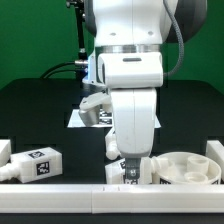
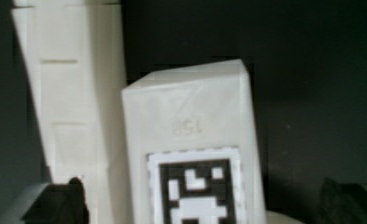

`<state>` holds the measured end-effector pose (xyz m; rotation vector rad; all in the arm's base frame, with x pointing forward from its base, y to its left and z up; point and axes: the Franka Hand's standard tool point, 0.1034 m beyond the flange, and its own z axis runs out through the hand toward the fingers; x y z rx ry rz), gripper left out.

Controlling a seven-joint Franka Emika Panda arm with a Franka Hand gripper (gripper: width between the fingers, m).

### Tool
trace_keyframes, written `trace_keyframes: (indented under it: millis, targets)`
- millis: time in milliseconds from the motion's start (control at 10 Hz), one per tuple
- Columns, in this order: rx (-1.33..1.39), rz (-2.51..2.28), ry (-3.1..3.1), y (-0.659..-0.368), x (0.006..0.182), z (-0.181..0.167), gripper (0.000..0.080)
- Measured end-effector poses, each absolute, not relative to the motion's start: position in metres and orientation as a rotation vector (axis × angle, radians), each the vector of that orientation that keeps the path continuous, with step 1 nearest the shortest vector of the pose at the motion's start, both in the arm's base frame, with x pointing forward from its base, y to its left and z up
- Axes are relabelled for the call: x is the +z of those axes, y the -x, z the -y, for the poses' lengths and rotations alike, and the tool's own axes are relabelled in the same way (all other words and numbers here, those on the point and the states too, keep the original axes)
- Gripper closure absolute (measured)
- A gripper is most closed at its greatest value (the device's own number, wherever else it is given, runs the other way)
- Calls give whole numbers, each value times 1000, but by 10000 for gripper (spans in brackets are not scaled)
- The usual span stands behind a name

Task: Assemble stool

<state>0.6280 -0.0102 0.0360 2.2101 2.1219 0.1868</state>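
The gripper is wide open and holds nothing. In the wrist view its two dark fingertips stand one on each side of a stool leg, and a dark gap shows between the right tip and the leg. This leg is a stubby white block with a square tag on the face toward the camera. It rests on the black table directly below the arm. Just beside it runs a long white rail; whether the two touch I cannot tell. In my judgement this rail is the main danger: if the gripper goes down a little off centre, one finger may land on the rail or get wedged between rail and leg, and then the jaws would push the leg askew instead of clamping it. The top of the leg looks slanted in the wrist view, so it may not be square to the fingers; on closing it could turn and sit crooked, which would make fitting it into the seat disc difficult. The seat disc lies near, at the exterior view's right, and a careless lift could knock it. A second leg lies well apart at the exterior view's left.
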Motion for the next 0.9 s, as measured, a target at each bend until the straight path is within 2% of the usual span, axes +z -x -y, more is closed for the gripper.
trace_keyframes:
  millis: [200,400,700,800,900]
  targets:
    - [178,-2117,-2225,-627,33,11,151]
    - [176,-2117,-2226,-626,32,11,429]
    - [178,-2116,-2226,-627,33,11,465]
    - [174,-2089,-2244,-628,45,8,465]
    - [172,-2062,-2251,-624,67,2,465]
